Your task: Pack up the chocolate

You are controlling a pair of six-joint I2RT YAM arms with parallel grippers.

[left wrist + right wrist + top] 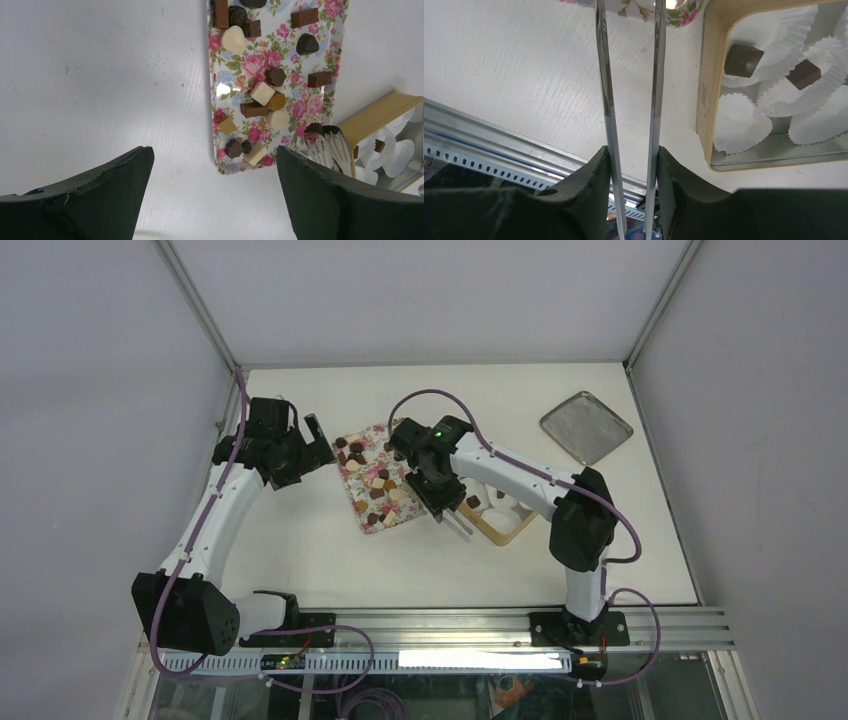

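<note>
Several chocolate pieces (262,93), dark, tan and cream, lie on the pink floral tray (330,30), which also shows from above (362,510). My right gripper (633,152) is shut on metal tongs (604,75). The serrated tong tips (325,149) rest at the tray corner beside a dark piece (314,129); I cannot tell whether they grip it. The gold-rimmed box (709,85) holds white paper cups, and two of them hold dark chocolates (743,60) (804,74). My left gripper (214,150) is open and empty over bare table beside the tray.
A grey metal lid (586,427) lies at the back right. The box (503,533) sits right of the tray, under the right arm (520,475). The aluminium rail (450,625) runs along the near table edge. White walls enclose the table.
</note>
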